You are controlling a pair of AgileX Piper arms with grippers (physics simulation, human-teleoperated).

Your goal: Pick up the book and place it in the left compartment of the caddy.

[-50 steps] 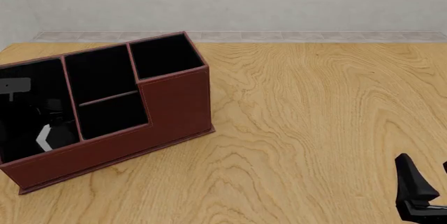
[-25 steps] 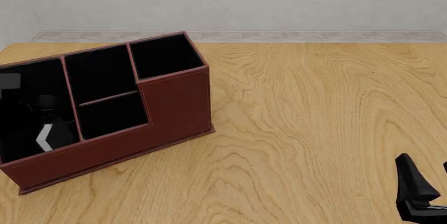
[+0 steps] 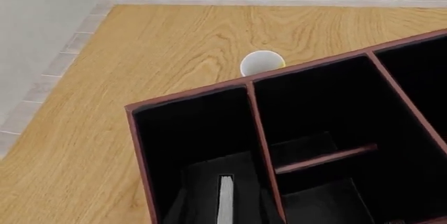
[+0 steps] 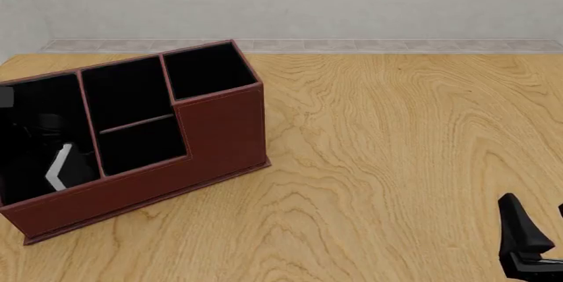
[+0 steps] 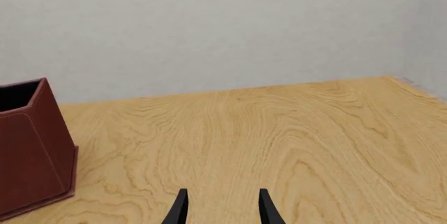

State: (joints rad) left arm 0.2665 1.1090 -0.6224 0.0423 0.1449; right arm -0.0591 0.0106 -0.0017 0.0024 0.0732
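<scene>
Left wrist view: my left pincer looks straight down into the caddy [image 3: 209,96]; ahead of it, inside the left compartment [image 3: 202,145], the book [image 3: 225,199] stands on edge, white pages showing. Whether the fingers are apart or together I cannot tell. A pale round object [image 3: 262,63] lies beyond the caddy.

Front view: the book [image 4: 60,167] sits low in the left compartment [image 4: 35,97]; placement appears done, with only withdrawal left.

Right wrist view: my right pincer [image 5: 220,208] hangs spread and empty, the caddy [image 5: 31,150] well off to one side.
</scene>
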